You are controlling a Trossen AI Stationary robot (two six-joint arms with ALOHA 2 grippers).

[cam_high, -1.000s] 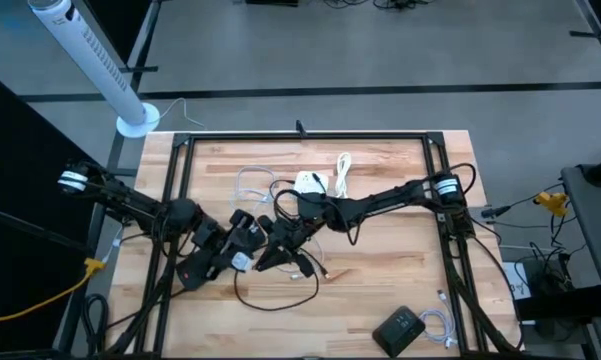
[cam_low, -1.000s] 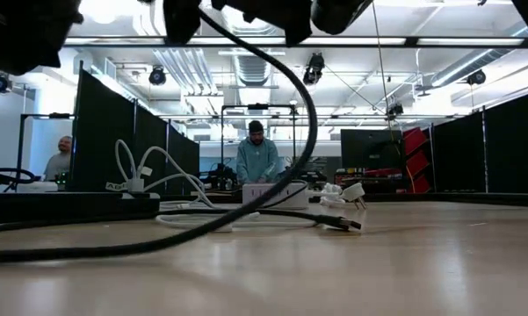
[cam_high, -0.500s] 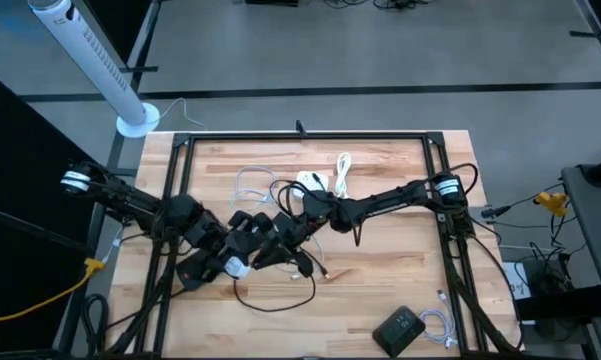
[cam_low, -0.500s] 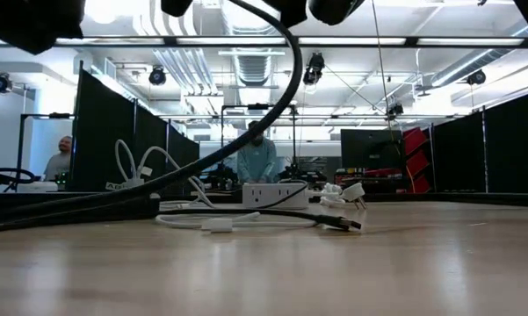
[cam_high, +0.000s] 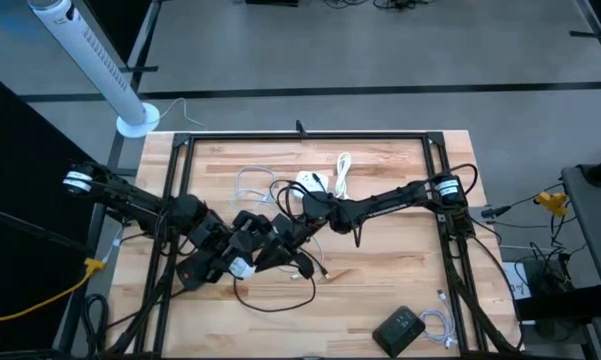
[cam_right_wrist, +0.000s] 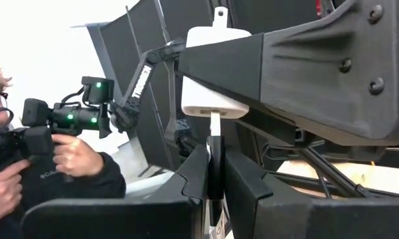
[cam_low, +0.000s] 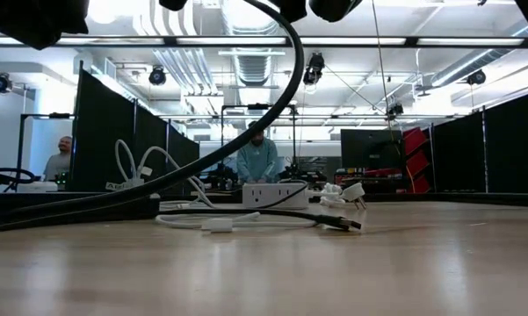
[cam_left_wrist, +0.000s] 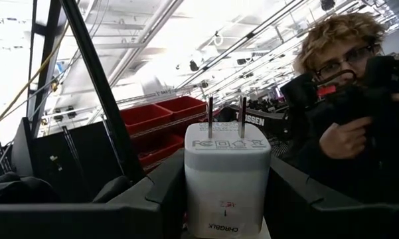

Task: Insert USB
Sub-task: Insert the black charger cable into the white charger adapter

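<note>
Left end effector [cam_left_wrist: 226,199] clamped around white charger [cam_left_wrist: 227,178], right end effector [cam_right_wrist: 214,174] pinching USB plug [cam_right_wrist: 214,159] just beneath it

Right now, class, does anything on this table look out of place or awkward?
Nothing looks damaged or spilled. White cables and a black cable lie tangled mid-table, while the end effectors hold a white charger and a USB plug together.

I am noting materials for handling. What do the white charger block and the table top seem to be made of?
White square charger block: probably smooth matte plastic with printed markings; its two prongs look like metal. Pale striped table top: wood, apparently butcher-block, showing joined planks and grain.
</note>
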